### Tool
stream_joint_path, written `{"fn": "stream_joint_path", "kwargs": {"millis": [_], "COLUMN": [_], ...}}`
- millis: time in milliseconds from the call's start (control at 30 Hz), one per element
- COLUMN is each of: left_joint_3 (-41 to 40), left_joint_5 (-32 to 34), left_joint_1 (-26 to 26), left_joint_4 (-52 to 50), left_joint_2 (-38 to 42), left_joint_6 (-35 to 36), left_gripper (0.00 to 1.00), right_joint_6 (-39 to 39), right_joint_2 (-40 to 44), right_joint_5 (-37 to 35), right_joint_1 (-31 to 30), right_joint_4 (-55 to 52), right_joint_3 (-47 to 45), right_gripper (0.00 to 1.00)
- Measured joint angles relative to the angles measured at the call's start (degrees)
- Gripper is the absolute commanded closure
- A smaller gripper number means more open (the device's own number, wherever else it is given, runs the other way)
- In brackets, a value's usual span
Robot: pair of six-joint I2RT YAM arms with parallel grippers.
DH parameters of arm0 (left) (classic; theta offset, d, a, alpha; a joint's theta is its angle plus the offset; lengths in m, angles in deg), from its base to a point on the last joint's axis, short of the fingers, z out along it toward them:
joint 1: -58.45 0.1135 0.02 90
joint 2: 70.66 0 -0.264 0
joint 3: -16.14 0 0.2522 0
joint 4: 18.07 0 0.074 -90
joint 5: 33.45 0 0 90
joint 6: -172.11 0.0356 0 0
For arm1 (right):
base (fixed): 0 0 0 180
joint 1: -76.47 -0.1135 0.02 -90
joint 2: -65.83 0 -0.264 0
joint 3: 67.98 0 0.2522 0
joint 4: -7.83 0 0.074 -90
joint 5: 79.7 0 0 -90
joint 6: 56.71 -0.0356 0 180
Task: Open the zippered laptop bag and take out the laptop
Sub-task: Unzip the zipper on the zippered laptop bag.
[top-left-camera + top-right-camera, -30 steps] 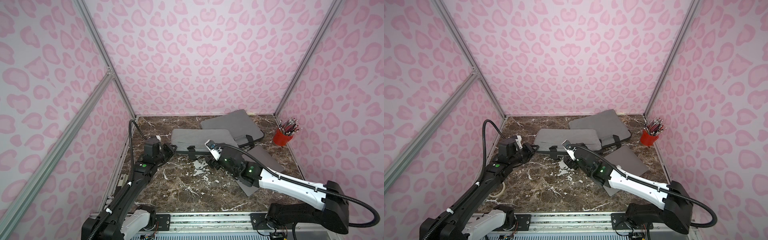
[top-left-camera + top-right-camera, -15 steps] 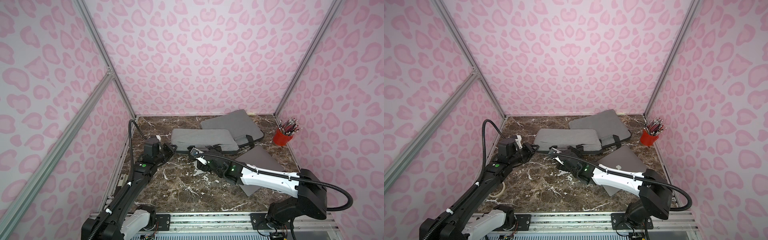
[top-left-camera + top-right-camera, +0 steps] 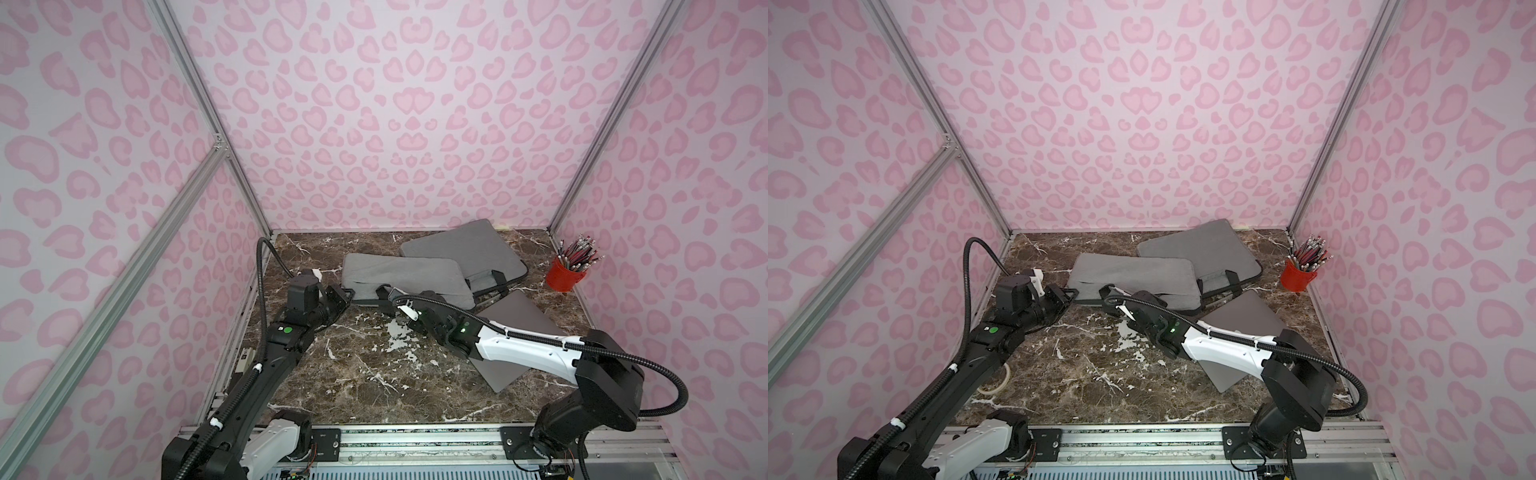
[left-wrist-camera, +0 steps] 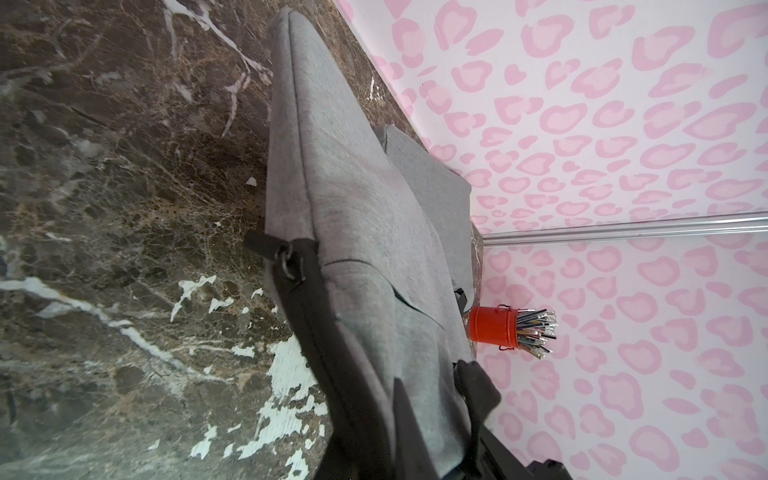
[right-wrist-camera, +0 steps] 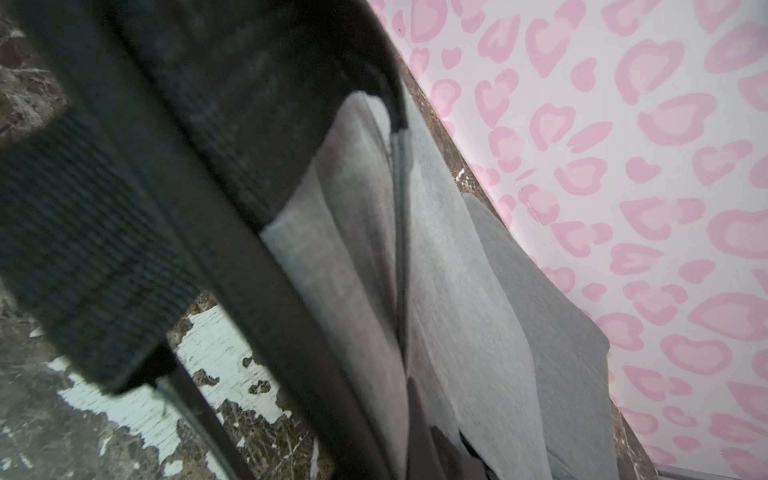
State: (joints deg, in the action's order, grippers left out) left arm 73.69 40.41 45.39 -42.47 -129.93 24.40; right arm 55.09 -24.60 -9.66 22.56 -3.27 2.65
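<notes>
Bimanual cell with a brown marbled worktop (image 3: 374, 374) and pink patterned walls, read left to right.

Left: the left arm reaches from the near-left corner toward the far middle; the left gripper (image 3: 345, 296) sits at the left end of the near laptop bag (image 3: 407, 274), just beside its corner; whether its fingers are spread or pinching cannot be told from any view.

Centre: 2 grey bags lie flat on the far half of the worktop; the near laptop bag lies lengthwise left to right, its black-trimmed edge facing near; the left wrist view shows this bag (image 4: 365, 216) end-on with a metal ring and black strap at its edge; the far bag (image 3: 465, 249) lies behind and to the right, angled, and the near bag overlaps its left corner in both top views.

Centre-right: the right gripper (image 3: 395, 305) is at the near edge of the near laptop bag, by its black handle strap (image 5: 104, 249), which fills much of the right wrist view; the fingers are pressed together; whether they pinch the strap cannot be made out.

Right: a grey laptop (image 3: 515, 309) lies flat on the worktop, outside both bags, near and right of them, with the white right arm crossing over its near part.

Far right: a red cup (image 3: 563, 276) of pencils stands upright by the right wall, apart from the bags.
</notes>
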Motion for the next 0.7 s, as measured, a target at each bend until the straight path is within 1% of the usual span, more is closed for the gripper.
{"fn": "stream_joint_path", "kwargs": {"millis": [33,100,133,167,200,300,400,467,500,533,567,667,700], "left_joint_3": [0.74,1.62,1.68,1.68,1.68,1.49,0.13,-1.38,-2.27,-3.30,-4.15,-7.06,-7.78], "left_joint_5": [-0.15,-0.87,-1.16,-0.83,-0.02,-0.39,-2.69,-4.87,-6.21,-7.54,-8.39,-10.38,-10.62], "left_joint_1": [0.66,2.78,4.22,5.49,7.23,11.67,14.23,14.99,15.10,15.23,15.26,15.78,16.06], "left_joint_4": [-1.46,-3.72,-4.68,-5.14,-5.38,-5.90,-4.85,-2.91,-1.66,-0.68,-0.04,2.05,2.56], "left_joint_2": [0.24,1.86,3.04,3.93,5.09,7.32,6.82,5.25,4.22,3.17,2.47,1.03,0.81], "left_joint_6": [0.87,2.36,3.10,3.78,4.42,6.21,7.02,7.37,7.41,7.74,7.80,8.22,8.24], "left_gripper": [0.55,0.37,0.30,0.26,0.24,0.25,0.29,0.35,0.39,0.46,0.49,0.51,0.49], "right_joint_6": [0.00,0.00,0.00,0.00,0.02,0.02,-0.33,-0.70,-1.03,-1.29,-1.57,-2.49,-2.80], "right_joint_2": [0.04,0.35,0.81,1.42,2.16,3.96,4.90,5.05,4.98,4.94,4.94,5.09,5.27], "right_joint_5": [0.22,0.57,0.79,1.05,1.49,2.91,3.76,4.09,4.28,4.37,4.55,5.18,5.68], "right_joint_1": [0.04,0.37,0.61,0.87,1.25,2.23,2.97,3.30,3.37,3.41,3.45,4.04,4.31], "right_joint_4": [0.46,1.18,1.27,0.92,0.59,-0.85,-0.85,-1.07,-1.57,-1.95,-2.29,-2.45,-2.71], "right_joint_3": [-0.13,-0.57,-1.03,-1.60,-2.27,-3.45,-3.54,-3.15,-2.62,-2.23,-1.86,-1.53,-1.46], "right_gripper": [1.00,1.00,1.00,1.00,1.00,1.00,1.00,1.00,1.00,1.00,1.00,1.00,1.00]}}
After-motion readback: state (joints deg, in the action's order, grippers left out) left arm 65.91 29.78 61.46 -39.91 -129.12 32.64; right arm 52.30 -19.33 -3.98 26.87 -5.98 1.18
